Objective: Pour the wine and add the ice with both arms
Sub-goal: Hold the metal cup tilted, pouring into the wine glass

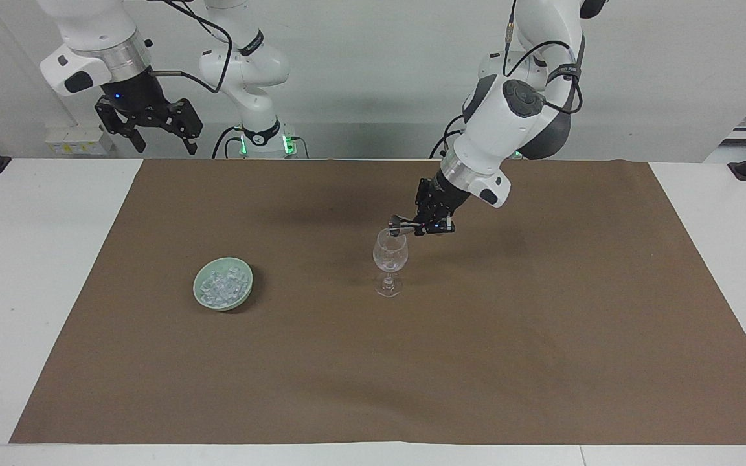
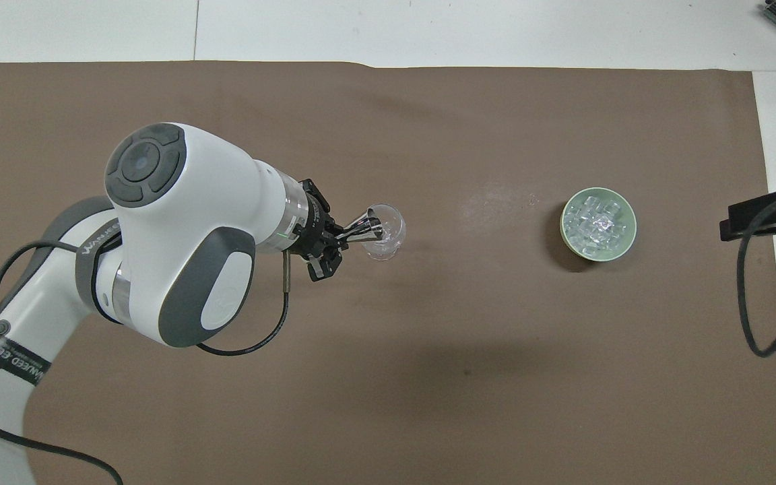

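Note:
A clear stemmed wine glass [image 1: 390, 255] stands upright on the middle of the brown mat; it also shows in the overhead view [image 2: 386, 234]. My left gripper [image 1: 427, 226] [image 2: 331, 245] is shut on a small metal jigger [image 1: 401, 224] [image 2: 362, 228], held tipped on its side with its mouth over the glass's rim. The ice [image 1: 220, 285] [image 2: 597, 222] is a heap of clear cubes in a pale green bowl [image 1: 199, 294] [image 2: 629, 240] toward the right arm's end. My right gripper [image 1: 160, 137] is open and empty, raised near the mat's side edge, beyond the bowl, waiting.
The brown mat [image 1: 541, 356] covers most of the white table [image 1: 23, 291]. A black cable [image 2: 752, 316] hangs from the right arm over the mat's edge beside the bowl.

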Action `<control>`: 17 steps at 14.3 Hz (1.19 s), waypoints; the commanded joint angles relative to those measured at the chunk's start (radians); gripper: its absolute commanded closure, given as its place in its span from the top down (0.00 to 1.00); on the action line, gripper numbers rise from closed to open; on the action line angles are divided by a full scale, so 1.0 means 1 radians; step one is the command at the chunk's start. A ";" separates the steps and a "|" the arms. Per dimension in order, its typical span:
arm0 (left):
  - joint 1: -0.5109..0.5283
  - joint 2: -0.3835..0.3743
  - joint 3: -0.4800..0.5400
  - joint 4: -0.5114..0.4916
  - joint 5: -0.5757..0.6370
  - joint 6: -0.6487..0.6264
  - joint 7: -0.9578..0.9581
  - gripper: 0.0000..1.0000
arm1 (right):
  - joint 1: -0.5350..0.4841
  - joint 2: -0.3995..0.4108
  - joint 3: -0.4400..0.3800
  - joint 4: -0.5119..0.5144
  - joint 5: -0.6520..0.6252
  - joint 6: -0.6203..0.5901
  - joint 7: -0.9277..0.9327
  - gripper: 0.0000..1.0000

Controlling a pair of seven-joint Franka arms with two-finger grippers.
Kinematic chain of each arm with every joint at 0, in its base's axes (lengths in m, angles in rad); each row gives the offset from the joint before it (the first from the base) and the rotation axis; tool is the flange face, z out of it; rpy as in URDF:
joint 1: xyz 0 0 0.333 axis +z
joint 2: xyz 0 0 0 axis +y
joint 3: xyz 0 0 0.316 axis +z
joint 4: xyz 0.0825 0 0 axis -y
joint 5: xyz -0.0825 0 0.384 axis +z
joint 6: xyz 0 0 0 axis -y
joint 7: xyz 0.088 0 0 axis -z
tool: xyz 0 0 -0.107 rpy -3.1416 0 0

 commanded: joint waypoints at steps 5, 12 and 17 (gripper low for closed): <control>-0.019 0.073 -0.016 0.102 0.080 -0.078 -0.084 0.00 | -0.014 0.005 0.001 0.014 0.032 -0.010 -0.014 1.00; -0.019 0.079 -0.016 0.130 0.100 -0.149 -0.097 0.00 | -0.015 0.005 0.001 0.014 0.032 -0.010 -0.014 1.00; -0.027 0.104 -0.039 0.174 0.144 -0.189 -0.149 0.00 | -0.015 0.005 0.001 0.014 0.032 -0.010 -0.014 1.00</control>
